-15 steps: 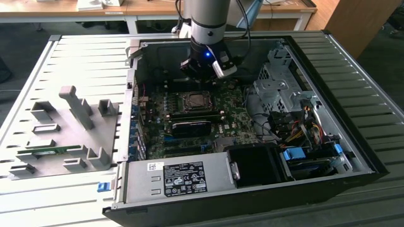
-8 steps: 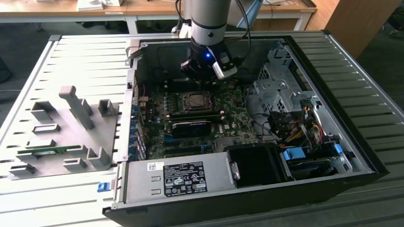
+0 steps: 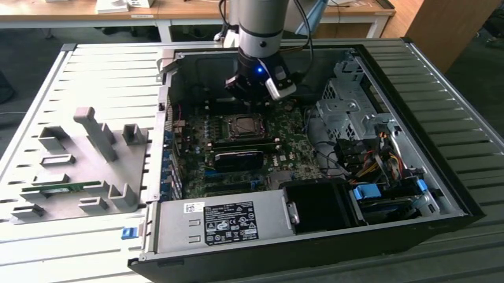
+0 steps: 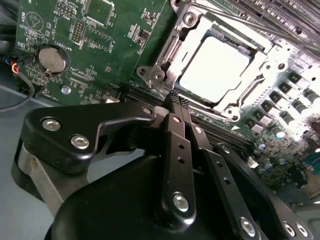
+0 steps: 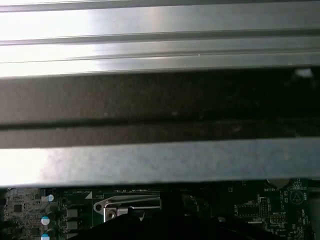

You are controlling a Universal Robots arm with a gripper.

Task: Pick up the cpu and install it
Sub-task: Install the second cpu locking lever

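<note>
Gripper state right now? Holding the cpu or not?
Gripper: shut, holding nothing, just above the board beside the socket. The cpu sits in the socket.

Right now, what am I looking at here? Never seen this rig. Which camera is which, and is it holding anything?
It is a robot arm reaching into an open desktop computer case that lies on its side on a ribbed metal table. The exterior view is from a camera off the arm; it shows the gripper hanging just above the motherboard socket. The two wrist views come from cameras riding on the arm. In the second wrist view the black gripper has its fingers shut together with nothing between them, and the cpu, a pale square chip, already sits inside the socket's metal frame. The first wrist view looks past the case's edge to a strip of the green motherboard. A grey parts fixture sits on the table at the exterior view's left.
</note>
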